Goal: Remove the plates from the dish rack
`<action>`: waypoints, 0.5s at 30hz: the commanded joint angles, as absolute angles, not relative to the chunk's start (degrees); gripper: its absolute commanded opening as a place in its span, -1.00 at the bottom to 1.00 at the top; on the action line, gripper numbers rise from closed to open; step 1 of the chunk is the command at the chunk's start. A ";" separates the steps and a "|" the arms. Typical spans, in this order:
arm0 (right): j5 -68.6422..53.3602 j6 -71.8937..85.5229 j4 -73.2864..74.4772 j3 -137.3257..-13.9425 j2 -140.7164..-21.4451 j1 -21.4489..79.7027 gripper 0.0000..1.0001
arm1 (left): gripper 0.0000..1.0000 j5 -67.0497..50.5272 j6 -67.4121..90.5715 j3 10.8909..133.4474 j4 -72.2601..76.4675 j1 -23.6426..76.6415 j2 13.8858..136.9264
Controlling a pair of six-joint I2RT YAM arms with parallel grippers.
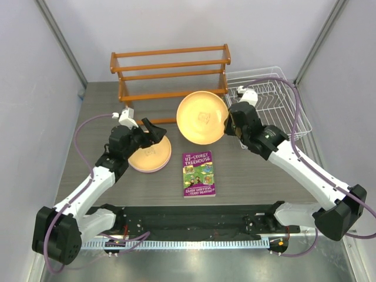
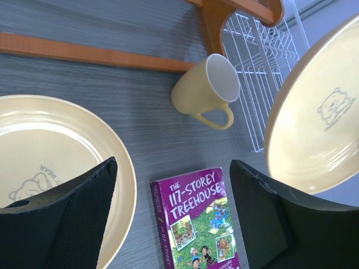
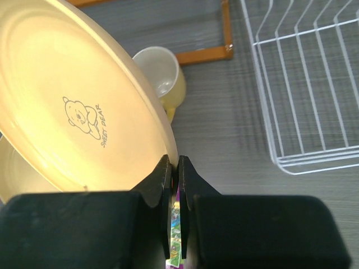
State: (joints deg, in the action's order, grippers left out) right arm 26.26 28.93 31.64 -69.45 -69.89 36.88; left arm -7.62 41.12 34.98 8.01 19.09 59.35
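My right gripper [image 1: 231,126] is shut on the rim of an orange-tan plate [image 1: 202,117] and holds it tilted above the table, left of the white wire dish rack [image 1: 295,111]. In the right wrist view the fingers [image 3: 168,179] pinch the plate [image 3: 73,106] at its lower edge. A stack of plates [image 1: 150,157] lies flat on the table at the left; its top looks peach-tan, with a pink-lilac rim below. My left gripper [image 1: 154,134] is open and empty well above the stack's far edge. The left wrist view shows that stack [image 2: 50,140] and the held plate [image 2: 320,129].
An orange wooden shelf rack [image 1: 170,73] stands at the back. A yellow mug [image 2: 205,89] stands upright beside its foot, under the held plate. A purple book [image 1: 198,173] lies flat in the middle. No plates show in the dish rack [image 3: 291,84].
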 commanded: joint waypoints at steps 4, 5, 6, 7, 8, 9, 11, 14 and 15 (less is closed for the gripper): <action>23.12 33.13 27.16 -69.43 -71.62 40.60 -0.97 | 0.63 -10.55 43.33 34.28 15.99 19.51 59.68; 23.12 33.22 27.07 -69.52 -71.89 40.78 -0.98 | 0.63 -10.63 43.33 34.36 16.17 19.60 59.59; 22.85 33.22 26.81 -69.61 -72.24 41.04 -0.98 | 0.63 -10.63 43.24 34.45 16.52 19.95 59.33; 22.94 33.22 26.63 -69.78 -72.86 41.57 -0.97 | 0.63 -10.81 43.16 34.54 16.61 20.04 59.24; 22.85 33.31 26.54 -69.87 -73.12 41.75 -0.98 | 0.63 -10.81 43.15 34.54 16.79 20.30 59.06; 22.59 33.48 26.37 -69.87 -73.39 41.92 -0.97 | 0.63 -10.72 43.07 34.63 16.87 20.39 58.98; 22.24 33.66 25.93 -70.14 -74.00 42.53 -0.97 | 0.63 -10.72 42.80 34.80 16.88 20.48 58.89; 21.18 34.10 25.40 -70.49 -74.44 43.50 -0.97 | 0.63 -10.81 42.80 34.80 17.31 20.74 59.59; 21.18 34.10 25.05 -70.49 -74.62 43.68 -0.98 | 0.62 -10.81 42.80 34.89 17.49 20.83 59.76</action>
State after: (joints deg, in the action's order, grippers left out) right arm 22.44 32.10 30.00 -68.82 -74.72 42.35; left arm -9.69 43.07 34.22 13.72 20.34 59.61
